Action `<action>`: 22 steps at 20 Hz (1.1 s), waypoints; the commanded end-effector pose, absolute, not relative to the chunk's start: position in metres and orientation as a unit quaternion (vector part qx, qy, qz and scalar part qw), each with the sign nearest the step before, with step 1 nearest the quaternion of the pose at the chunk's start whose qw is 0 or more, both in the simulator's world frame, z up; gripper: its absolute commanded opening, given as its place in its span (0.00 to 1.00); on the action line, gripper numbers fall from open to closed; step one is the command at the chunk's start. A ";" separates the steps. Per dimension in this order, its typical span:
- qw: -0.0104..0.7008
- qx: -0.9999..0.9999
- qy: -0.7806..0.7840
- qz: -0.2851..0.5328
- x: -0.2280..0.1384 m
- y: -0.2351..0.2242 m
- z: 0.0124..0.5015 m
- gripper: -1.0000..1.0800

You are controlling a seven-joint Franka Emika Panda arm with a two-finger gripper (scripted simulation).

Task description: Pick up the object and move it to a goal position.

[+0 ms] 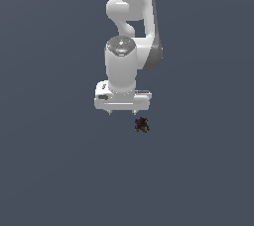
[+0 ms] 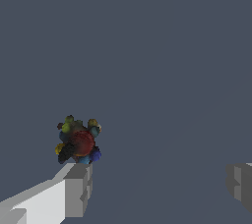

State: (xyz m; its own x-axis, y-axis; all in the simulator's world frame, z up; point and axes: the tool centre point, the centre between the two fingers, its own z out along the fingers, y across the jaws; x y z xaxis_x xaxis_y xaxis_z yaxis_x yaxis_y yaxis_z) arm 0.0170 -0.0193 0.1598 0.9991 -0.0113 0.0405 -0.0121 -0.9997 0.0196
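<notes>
1. I see the object [image 2: 78, 140] lying on the grey floor [image 1: 49, 170], outside the gripper [image 1: 122, 113] – just off one fingertip, not between the two.
2. My wrist view alone gives its detail: a dark lumpy clump with a red centre and yellow, green and blue knobs.
3. In the exterior view it is only a small speckled blot, just beyond the hand's corner on that view's right.
4. The fingers [image 2: 74, 188] stand wide apart, gripping nothing – the white arm [image 1: 131, 17] rises behind.
</notes>
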 end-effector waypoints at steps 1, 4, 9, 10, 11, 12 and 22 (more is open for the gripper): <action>0.008 1.000 -0.006 0.017 0.016 -0.003 0.146 0.96; 0.005 1.000 -0.007 0.011 0.013 0.023 0.124 0.96; 0.001 1.000 -0.009 0.003 0.006 0.058 0.093 0.96; 0.001 1.000 -0.009 0.002 0.005 0.063 0.089 0.96; 0.001 1.000 -0.009 0.002 0.004 0.067 0.086 0.96; 0.000 1.000 -0.009 0.001 0.003 0.069 0.083 0.96; 0.000 1.000 -0.009 0.000 0.002 0.072 0.069 0.96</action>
